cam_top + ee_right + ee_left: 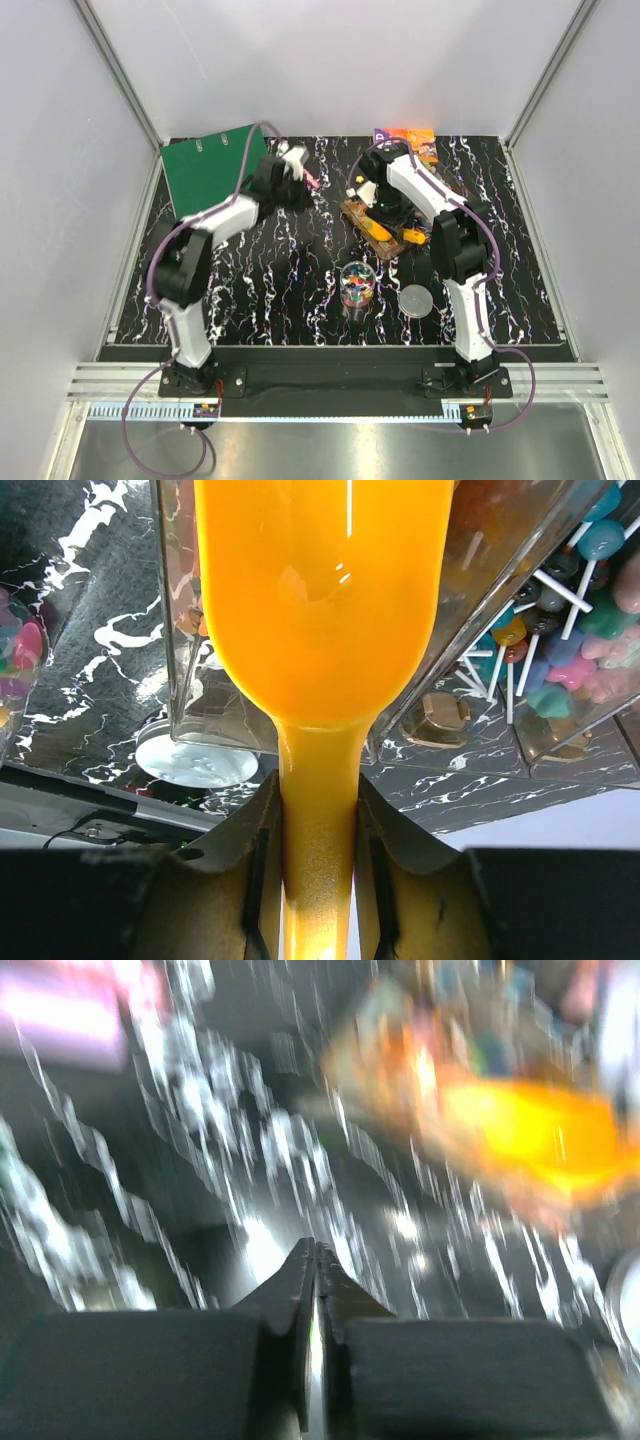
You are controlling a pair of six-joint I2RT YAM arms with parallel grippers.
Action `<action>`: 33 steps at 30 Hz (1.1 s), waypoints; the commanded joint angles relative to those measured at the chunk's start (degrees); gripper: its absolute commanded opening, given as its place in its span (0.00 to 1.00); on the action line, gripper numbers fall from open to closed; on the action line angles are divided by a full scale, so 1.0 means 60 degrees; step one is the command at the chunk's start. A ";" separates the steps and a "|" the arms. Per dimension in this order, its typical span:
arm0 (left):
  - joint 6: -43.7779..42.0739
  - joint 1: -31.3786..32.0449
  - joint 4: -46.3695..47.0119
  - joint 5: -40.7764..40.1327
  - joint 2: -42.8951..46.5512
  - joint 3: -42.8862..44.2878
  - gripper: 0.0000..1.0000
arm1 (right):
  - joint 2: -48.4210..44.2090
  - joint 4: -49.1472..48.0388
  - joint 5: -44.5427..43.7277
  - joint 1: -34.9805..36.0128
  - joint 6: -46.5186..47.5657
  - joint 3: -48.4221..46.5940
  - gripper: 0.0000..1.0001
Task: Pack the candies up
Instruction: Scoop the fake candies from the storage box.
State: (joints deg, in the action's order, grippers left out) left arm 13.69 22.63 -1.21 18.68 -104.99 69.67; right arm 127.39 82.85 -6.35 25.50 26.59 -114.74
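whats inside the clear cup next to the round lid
Multicoloured candies sit heaped in the cup: pink, green, yellow, blue. Those underneath are covered by the top ones, so the count is unclear. The lid lies apart beside it.

The cup point(344, 279) of candies point(358, 293) stands left of the lid point(416, 300), the binder point(213, 165) far back left.

Plain pale walls point(60, 150) stand on three sides. The table point(270, 290) is black with white wiggly lines. A shiny metal strip point(330, 450) lies in front
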 commanded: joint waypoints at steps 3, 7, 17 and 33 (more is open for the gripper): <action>0.0368 -0.0608 0.0231 0.1090 -0.3358 0.4629 0.00 | -0.0021 0.1851 0.1029 0.0160 -0.0051 0.0607 0.00; 0.1158 -0.0594 -0.0047 0.1251 -0.4691 0.6561 0.00 | -0.0109 0.1851 0.1029 0.0160 -0.0198 0.0564 0.00; 0.1760 0.0139 -0.0105 0.1794 -0.6378 0.7710 0.00 | -0.0051 0.1851 0.0985 0.0116 -0.0198 0.0461 0.00; 0.2728 0.0989 0.0070 0.2395 -0.6203 0.6685 0.00 | 0.1355 0.1837 0.2096 0.0248 -0.0811 -0.2013 0.00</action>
State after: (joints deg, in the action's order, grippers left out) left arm 27.94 25.21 -2.55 27.73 -143.76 110.80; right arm 132.99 84.84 -4.34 25.43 22.48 -122.23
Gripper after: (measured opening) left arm 0.005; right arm 0.328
